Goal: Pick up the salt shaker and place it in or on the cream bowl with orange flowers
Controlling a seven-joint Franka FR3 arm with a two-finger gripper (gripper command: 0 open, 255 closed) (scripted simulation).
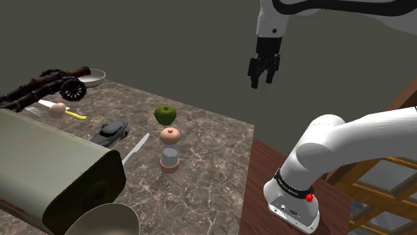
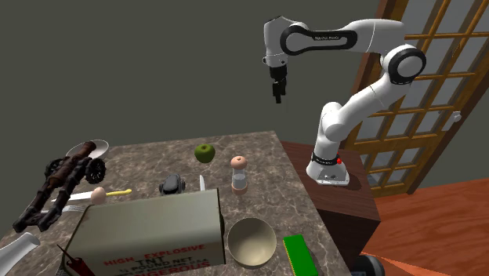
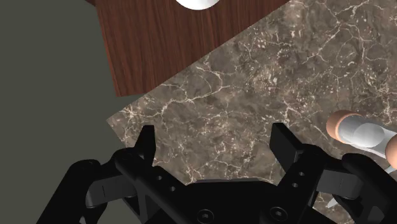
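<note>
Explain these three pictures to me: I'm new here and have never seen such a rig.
This is a simulated white robot arm on a wooden stand beside a marble table. Two pictures come from outside cameras. The third comes from a camera on the hand, looking down past its two black fingers. The gripper hangs high above the table, open, holding nothing. On the table are a salt shaker, a green apple, a cream bowl, a big box, a toy cannon and a knife. The shaker is not yet in the bowl.
</note>
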